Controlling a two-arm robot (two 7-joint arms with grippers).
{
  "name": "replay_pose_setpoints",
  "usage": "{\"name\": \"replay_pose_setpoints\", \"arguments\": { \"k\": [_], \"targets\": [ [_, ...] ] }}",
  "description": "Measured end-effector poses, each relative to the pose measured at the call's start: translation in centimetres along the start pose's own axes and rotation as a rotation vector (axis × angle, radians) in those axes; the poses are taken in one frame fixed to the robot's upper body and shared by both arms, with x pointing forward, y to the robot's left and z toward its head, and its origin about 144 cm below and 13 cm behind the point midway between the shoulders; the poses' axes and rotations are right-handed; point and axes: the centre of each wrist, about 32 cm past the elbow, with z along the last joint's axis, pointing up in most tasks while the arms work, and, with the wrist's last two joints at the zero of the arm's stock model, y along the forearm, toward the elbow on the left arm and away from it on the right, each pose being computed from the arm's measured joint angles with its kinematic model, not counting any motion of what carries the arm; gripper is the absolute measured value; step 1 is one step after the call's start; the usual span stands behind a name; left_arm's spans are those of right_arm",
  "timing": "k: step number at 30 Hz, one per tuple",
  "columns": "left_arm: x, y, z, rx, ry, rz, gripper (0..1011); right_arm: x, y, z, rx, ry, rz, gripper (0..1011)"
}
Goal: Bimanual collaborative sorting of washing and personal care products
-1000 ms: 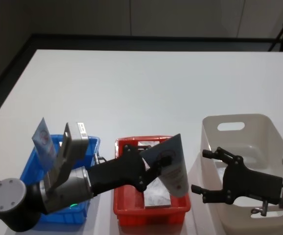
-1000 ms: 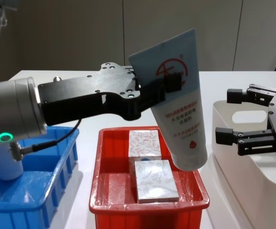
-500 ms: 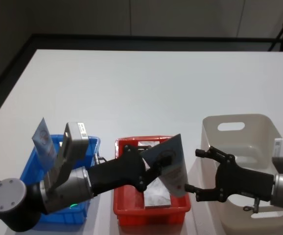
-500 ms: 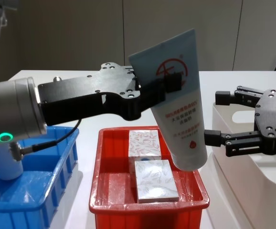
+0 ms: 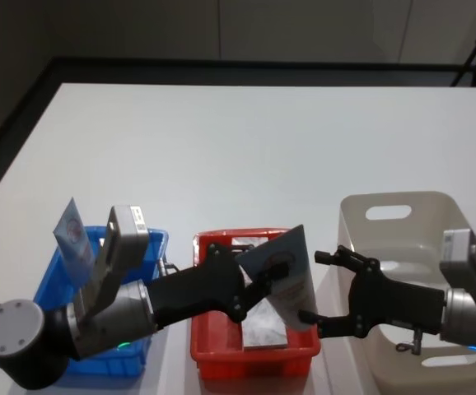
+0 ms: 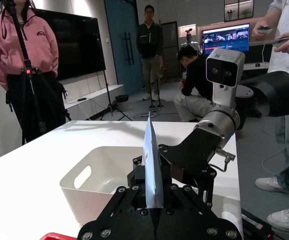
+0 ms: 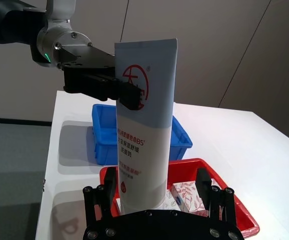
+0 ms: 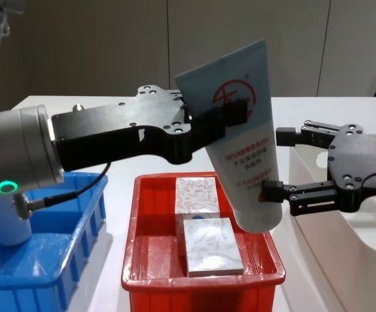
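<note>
- My left fingers are clamped shut on a pale-blue tube, gripping it near its flat crimped end, beside the red round logo.
- The tube hangs in the air above the right side of the red bin. Its crimped end is up and its round cap end points down, tilted a little to the right.
- My right fingers reach in from the right, in front of the white bin. They are spread wide, one finger on each side of the tube's lower half.
- From my right wrist, the tube stands upright between those two fingers. They have not closed on it and hold nothing. I cannot tell whether a fingertip touches its side.
- Two flat white boxes with a pink-red leaf pattern lie in the red bin, one behind the other, just below and left of the hanging tube.
- A second tube stands in the blue bin at the left, well apart from the one I hold.
- The three bins sit in a row at the near edge of the white tabletop: blue left, red middle, white right.
</note>
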Motion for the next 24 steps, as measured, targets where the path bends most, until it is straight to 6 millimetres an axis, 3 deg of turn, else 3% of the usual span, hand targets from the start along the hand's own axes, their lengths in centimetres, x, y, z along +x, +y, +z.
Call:
{"name": "replay_pose_setpoints", "arguments": {
  "k": [24],
  "targets": [
    [0.0, 0.0, 0.0, 0.0, 0.0, 0.0, 169, 0.4, 2.2, -0.4, 0.0, 0.004, 0.05, 1001]
  ]
}}
